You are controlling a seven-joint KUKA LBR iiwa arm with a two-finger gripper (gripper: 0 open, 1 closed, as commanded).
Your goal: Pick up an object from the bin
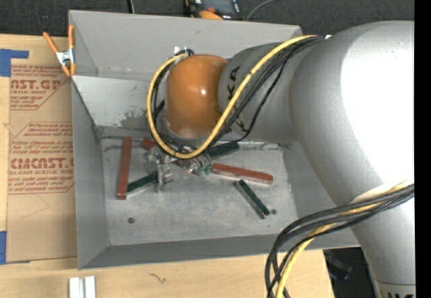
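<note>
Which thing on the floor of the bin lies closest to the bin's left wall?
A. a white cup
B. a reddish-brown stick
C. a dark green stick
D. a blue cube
B: the reddish-brown stick lies furthest to the left, further than the dark green stick whose other end runs toward the gripper.
</note>
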